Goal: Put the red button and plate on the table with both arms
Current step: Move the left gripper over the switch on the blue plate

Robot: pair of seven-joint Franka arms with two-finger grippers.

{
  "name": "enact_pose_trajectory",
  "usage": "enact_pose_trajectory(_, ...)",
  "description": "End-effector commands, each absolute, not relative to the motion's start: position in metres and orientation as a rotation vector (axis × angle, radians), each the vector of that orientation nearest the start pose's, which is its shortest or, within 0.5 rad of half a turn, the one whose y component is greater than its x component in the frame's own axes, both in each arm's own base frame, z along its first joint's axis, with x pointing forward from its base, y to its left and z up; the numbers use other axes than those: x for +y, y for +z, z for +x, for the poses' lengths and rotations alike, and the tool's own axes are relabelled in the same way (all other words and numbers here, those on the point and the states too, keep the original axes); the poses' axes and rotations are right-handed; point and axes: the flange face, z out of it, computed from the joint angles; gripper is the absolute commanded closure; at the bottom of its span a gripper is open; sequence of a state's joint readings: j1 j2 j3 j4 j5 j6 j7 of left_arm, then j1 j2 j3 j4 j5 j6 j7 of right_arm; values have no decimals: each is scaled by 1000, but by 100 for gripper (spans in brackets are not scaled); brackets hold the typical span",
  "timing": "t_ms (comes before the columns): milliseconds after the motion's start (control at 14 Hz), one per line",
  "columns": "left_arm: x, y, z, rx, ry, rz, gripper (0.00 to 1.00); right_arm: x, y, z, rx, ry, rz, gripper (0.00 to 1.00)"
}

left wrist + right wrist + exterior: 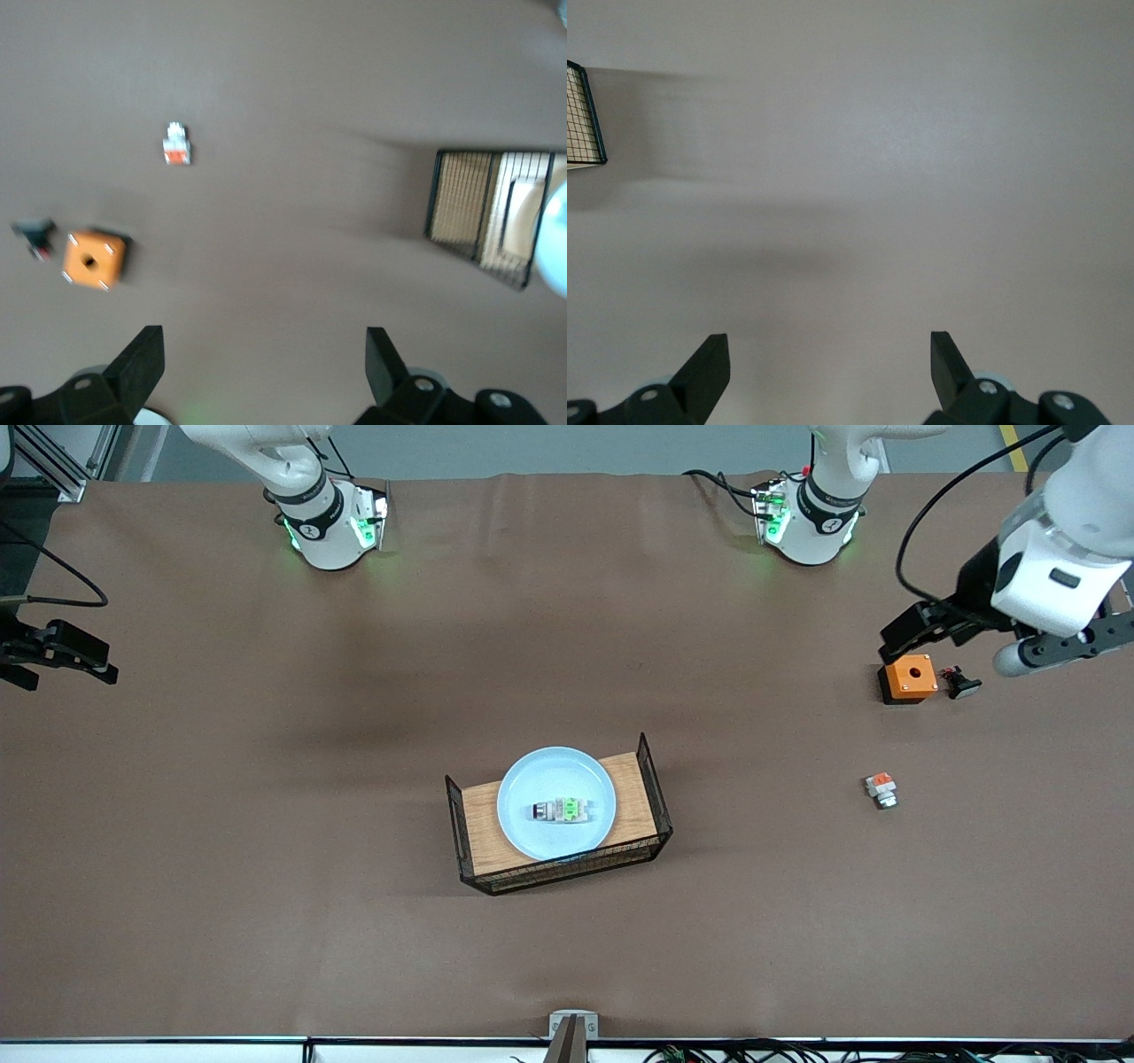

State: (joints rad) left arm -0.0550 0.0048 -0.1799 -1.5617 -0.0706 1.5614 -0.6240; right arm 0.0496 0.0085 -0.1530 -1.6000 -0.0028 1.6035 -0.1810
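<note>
The pale blue plate (532, 815) rests in a wood-floored wire tray (651, 788) at the middle of the brown table (266, 824). A tiny grey-white switch piece with a green top lies on the plate. My left gripper (912, 636) hangs open over the left arm's end of the table, high up; its wrist view shows its gripper (264, 341) empty and an edge of the plate (558, 239). My right gripper (71, 662) is open and empty at the right arm's end, and its wrist view shows the gripper (830, 345) over bare table.
An orange box with a hole (911, 676) (93, 259) sits beside a small black piece (961, 684) (35, 235). An orange-red-topped switch piece (881, 789) (177, 146) lies nearer the front camera. The tray (478, 212) (585, 115) has black wire ends.
</note>
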Motion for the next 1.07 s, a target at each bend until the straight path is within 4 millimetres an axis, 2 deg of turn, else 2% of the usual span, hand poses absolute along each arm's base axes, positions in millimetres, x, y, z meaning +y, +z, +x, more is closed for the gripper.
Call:
enact_pose_trajectory(0, -171, 619, 553, -1085, 137, -3056, 0, -61, 614, 559, -126, 2, -3149, 0)
enact_pose_trajectory(143, -203, 607, 582, -1516, 225, -2888, 0, -61, 614, 559, -126, 2, -3149, 0)
enact_pose_trajectory(214, -217, 601, 593, -1661, 245, -2821, 0, -61, 614, 559, -128, 2, -3149, 0)
enact_pose_trajectory(286, -230, 597, 601, -1786, 238, -2772, 0, -61, 614, 559, -126, 2, -3149, 0)
enact_pose_trajectory(500, -279, 589, 607, -2062, 211, -2684, 0, -62, 614, 559, -126, 2, -3149, 0)
enact_pose_trajectory(643, -318, 581, 604, -2178, 215, -2655, 0, -62, 614, 559, -126, 2, -3149, 0)
enact_pose_trajectory(786, -358, 564, 605, -2280, 269, -2585, 0, -62, 614, 559, -124, 2, -3149, 0)
enact_pose_trajectory(929, -393, 522, 610, -2302, 321, -2498, 0, -63, 613, 559, -121, 2, -3150, 0)
enact_pose_trajectory(1000, -404, 510, 611, -2311, 300, -2486, 0, -63, 611, 560, -121, 5, -3150, 0)
